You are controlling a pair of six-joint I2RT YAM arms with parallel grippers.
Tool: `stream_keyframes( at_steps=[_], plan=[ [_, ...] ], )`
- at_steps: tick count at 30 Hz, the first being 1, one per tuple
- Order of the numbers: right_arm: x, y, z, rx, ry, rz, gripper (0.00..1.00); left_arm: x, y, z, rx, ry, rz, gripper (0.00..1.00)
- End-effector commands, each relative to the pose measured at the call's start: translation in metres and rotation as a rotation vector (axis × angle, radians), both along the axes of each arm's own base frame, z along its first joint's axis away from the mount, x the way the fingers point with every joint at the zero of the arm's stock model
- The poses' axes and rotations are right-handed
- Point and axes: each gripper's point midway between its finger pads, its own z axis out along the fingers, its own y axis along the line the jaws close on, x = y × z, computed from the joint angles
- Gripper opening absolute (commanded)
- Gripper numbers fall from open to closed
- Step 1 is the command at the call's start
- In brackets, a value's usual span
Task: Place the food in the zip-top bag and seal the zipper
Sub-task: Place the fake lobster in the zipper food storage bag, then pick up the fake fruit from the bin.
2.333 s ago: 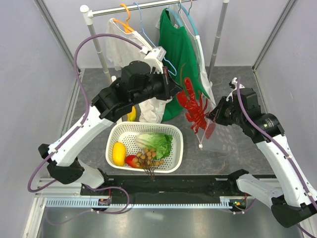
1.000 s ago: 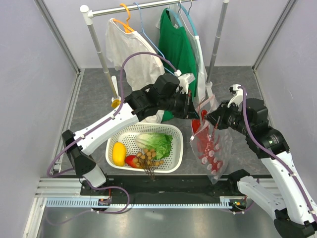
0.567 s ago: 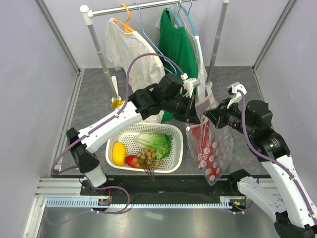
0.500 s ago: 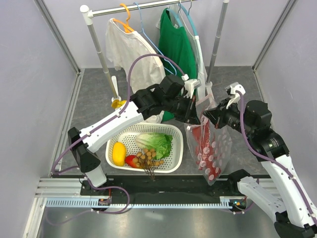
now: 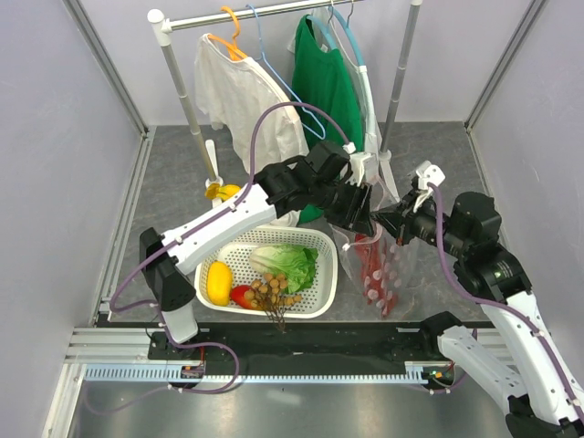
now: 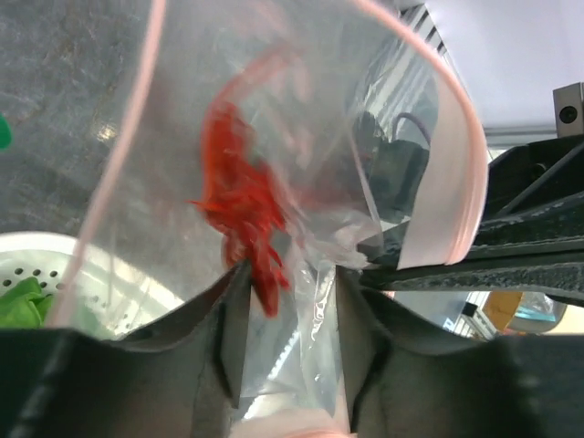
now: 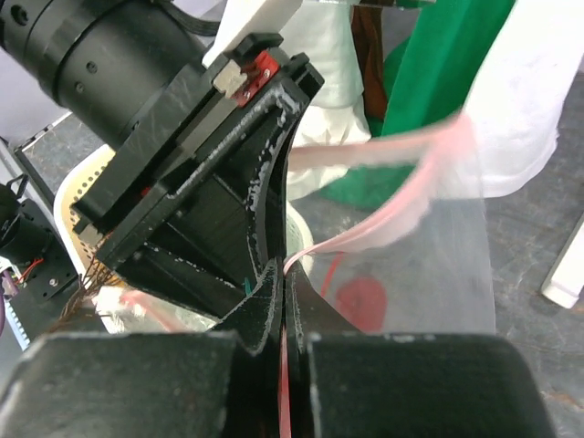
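Holding up the zip-top bag (image 5: 391, 274) by its zipper (image 7: 383, 151), pinched tight in the right gripper (image 7: 285, 274). Carries the lobster (image 6: 239, 205) inside, just below the left gripper (image 6: 292, 274), whose jaws are parted with bag film between them. Keeps lettuce (image 5: 287, 265) and longan bunch (image 5: 271, 292) in the basket (image 5: 327, 274), left of both jaws, with the banana (image 5: 224, 192) on the table beyond. Dangled the lobster outside the bag from the left jaws two seconds back; now dropped in. Reaches the left arm across the basket, tip to tip with the right.
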Motion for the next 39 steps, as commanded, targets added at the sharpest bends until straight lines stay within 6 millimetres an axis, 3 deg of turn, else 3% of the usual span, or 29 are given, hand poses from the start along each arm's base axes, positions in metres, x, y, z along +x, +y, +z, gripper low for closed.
stream_keyframes(
  at_steps=[1,5,8,16,17,19,20,22,23,25,28,32,35,36,37,39],
  plan=[
    [-0.002,-0.003,0.038,0.034,-0.158,-0.006,0.00,-0.002,0.010,0.062,-0.115,-0.206,-0.061,0.52],
    [-0.011,-0.009,0.045,0.039,-0.160,-0.019,0.00,0.006,0.037,0.094,-0.165,-0.310,-0.033,0.67],
    [-0.012,-0.016,0.042,0.024,-0.148,-0.056,0.00,0.018,0.062,0.103,-0.171,-0.356,0.027,0.74],
    [-0.007,-0.022,0.038,0.055,-0.082,-0.130,0.00,0.025,0.103,0.110,-0.156,-0.468,0.061,0.79],
    [-0.009,-0.024,0.040,0.052,-0.072,-0.135,0.00,0.039,0.117,0.103,-0.142,-0.445,0.106,0.80],
    [-0.012,-0.026,0.040,0.046,-0.062,-0.142,0.00,0.045,0.137,0.103,-0.171,-0.400,0.131,0.81],
    [-0.014,-0.027,0.039,0.038,-0.049,-0.143,0.00,0.066,0.161,0.091,-0.153,-0.369,0.203,0.82],
    [-0.017,-0.027,0.037,0.035,-0.040,-0.139,0.00,0.077,0.186,0.090,-0.151,-0.388,0.268,0.83],
    [-0.017,-0.028,0.035,0.031,-0.033,-0.142,0.00,0.090,0.206,0.077,-0.112,-0.412,0.311,0.84],
    [-0.018,-0.029,0.034,0.029,-0.031,-0.143,0.00,0.096,0.229,0.081,-0.081,-0.526,0.348,0.84],
    [-0.018,-0.028,0.028,0.027,-0.012,-0.145,0.00,0.106,0.267,0.065,0.046,-0.683,0.362,0.87],
    [-0.015,-0.028,0.024,0.022,0.006,-0.147,0.00,0.127,0.306,0.043,0.252,-0.843,0.351,0.88],
    [-0.013,-0.026,0.019,0.015,0.022,-0.147,0.00,0.147,0.334,0.024,0.350,-0.864,0.348,0.84],
    [-0.011,-0.027,0.018,0.014,0.028,-0.151,0.00,0.151,0.339,0.018,0.364,-0.858,0.338,0.82],
    [-0.011,-0.026,0.017,0.014,0.029,-0.151,0.00,0.159,0.359,0.014,0.386,-0.847,0.374,0.80],
    [-0.010,-0.026,0.015,0.014,0.039,-0.152,0.00,0.170,0.364,-0.004,0.316,-0.752,0.356,0.79]
  ],
)
